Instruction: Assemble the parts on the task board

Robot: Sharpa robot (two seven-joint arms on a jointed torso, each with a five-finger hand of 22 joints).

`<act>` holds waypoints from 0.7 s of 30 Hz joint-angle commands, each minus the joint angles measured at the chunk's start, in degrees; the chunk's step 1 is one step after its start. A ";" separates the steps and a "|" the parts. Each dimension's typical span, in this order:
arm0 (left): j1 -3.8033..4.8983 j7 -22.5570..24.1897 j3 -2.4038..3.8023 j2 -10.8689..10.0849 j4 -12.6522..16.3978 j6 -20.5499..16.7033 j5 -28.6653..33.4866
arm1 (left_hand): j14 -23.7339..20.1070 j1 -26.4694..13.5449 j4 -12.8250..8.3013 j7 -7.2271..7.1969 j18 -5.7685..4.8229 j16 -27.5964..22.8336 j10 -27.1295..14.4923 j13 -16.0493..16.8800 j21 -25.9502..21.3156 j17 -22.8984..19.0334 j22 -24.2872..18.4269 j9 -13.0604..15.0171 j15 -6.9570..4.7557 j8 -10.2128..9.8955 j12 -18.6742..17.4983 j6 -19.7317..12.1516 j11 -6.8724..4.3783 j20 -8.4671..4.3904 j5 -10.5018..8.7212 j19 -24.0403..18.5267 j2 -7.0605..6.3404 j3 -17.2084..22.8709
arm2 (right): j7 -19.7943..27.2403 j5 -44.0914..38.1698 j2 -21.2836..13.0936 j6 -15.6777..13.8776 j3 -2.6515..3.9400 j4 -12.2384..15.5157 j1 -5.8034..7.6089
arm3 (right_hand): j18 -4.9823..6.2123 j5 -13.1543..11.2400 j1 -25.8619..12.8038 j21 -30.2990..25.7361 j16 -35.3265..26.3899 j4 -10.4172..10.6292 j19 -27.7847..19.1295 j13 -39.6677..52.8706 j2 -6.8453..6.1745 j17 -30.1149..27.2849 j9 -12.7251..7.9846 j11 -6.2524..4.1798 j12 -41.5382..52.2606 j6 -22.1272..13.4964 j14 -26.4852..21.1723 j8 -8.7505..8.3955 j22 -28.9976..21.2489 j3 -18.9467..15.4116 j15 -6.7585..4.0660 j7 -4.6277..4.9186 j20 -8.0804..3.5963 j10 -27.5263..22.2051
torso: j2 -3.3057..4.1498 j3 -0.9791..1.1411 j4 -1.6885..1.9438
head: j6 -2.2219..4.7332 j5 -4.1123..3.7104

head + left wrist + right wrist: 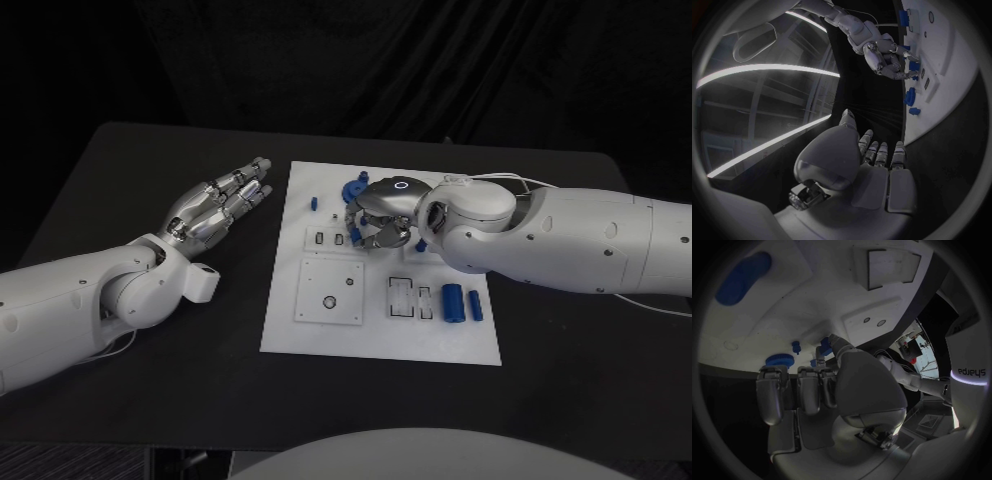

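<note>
The white task board (378,335) lies in the middle of the table. My right hand (384,216) hangs over its far middle with the fingers curled down. In the right wrist view the thumb and a finger pinch a small blue part (824,343) just above the board (817,300). A round blue part (779,360) and a small blue peg (796,346) stand close to that hand's fingertips. Two blue cylinders (462,302) lie side by side at the board's near right. My left hand (218,205) hovers left of the board, fingers stretched out and holding nothing.
More blue parts (352,189) stand at the board's far edge, with a small peg (313,203) near its left side. Square and slotted recesses (332,292) fill the board's near half. Black table (159,160) surrounds the board.
</note>
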 commanded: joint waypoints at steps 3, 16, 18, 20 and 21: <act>-0.09 8.45 0.05 0.10 -0.08 1.04 -0.10 | -0.02 0.47 -0.36 0.32 1.03 -0.21 0.01 0.07 -0.20 -0.10 -0.06 0.00 0.34 -0.02 -0.08 -0.09 0.47 0.33 0.23 -0.14 -0.04 0.04 | -1.67 -1.28 -0.45 -0.39 0.03 0.06 -0.20 | -0.45 0.38 -0.21 0.15 0.17 -0.50 5.95 15.10 -0.42 15.10 0.03 0.33 0.15 0.51 6.06 -0.21 15.06 0.04 0.50 0.10 0.32 6.07 | -0.07 -0.06 0.03 | -0.07 0.16; -0.17 8.39 0.05 0.34 -0.46 1.34 -0.10 | -0.02 0.57 -0.52 0.39 1.02 -0.21 0.01 0.07 -0.20 -0.10 -0.06 -0.01 0.44 -0.03 -0.08 -0.17 0.59 0.40 0.24 -0.14 0.07 0.16 | -2.10 -1.33 -0.64 1.97 0.02 -0.19 -0.51 | -0.45 0.36 -0.43 0.15 0.17 -0.79 5.95 15.10 -0.45 15.10 -0.43 0.38 0.15 0.15 6.06 -1.19 15.06 0.09 0.58 0.32 0.48 6.07 | -0.07 -0.07 0.00 | -0.27 0.01; -0.18 8.40 0.05 0.37 -0.51 1.36 -0.10 | -0.02 0.57 -0.52 0.39 1.02 -0.21 0.01 0.07 -0.20 -0.10 -0.06 -0.01 0.44 -0.03 -0.08 -0.17 0.59 0.40 0.24 -0.14 0.07 0.16 | -2.02 -1.33 -0.51 2.28 0.02 -0.43 -0.75 | -0.45 0.36 -0.51 0.15 0.17 -0.81 5.95 15.10 -0.46 15.10 -0.51 0.38 0.15 0.04 6.06 -1.37 15.06 0.08 0.59 0.33 0.50 6.07 | -0.06 -0.08 -0.02 | -0.29 0.04; -0.19 8.40 0.05 0.37 -0.53 1.37 -0.10 | -0.02 0.57 -0.52 0.39 1.02 -0.21 0.01 0.07 -0.20 -0.10 -0.06 -0.01 0.44 -0.03 -0.08 -0.17 0.59 0.40 0.24 -0.14 0.07 0.16 | -1.94 -1.33 -0.41 2.34 0.02 -0.64 -0.95 | -0.45 0.35 -0.58 0.15 0.17 -0.81 5.95 15.10 -0.47 15.10 -0.56 0.39 0.15 -0.04 6.06 -1.49 15.06 0.06 0.59 0.35 0.51 6.07 | -0.06 -0.10 -0.03 | -0.30 0.08; -0.19 8.39 0.05 0.37 -0.54 1.39 -0.10 | -0.02 0.57 -0.52 0.39 1.02 -0.21 0.01 0.07 -0.20 -0.10 -0.06 -0.01 0.44 -0.03 -0.08 -0.17 0.59 0.40 0.24 -0.14 0.07 0.16 | -1.89 -1.33 -0.34 2.34 0.03 -0.79 -1.06 | -0.45 0.35 -0.64 0.15 0.17 -0.81 5.95 15.10 -0.47 15.10 -0.60 0.39 0.15 -0.10 6.06 -1.59 15.06 0.06 0.59 0.36 0.52 6.07 | -0.07 -0.10 -0.03 | -0.33 0.13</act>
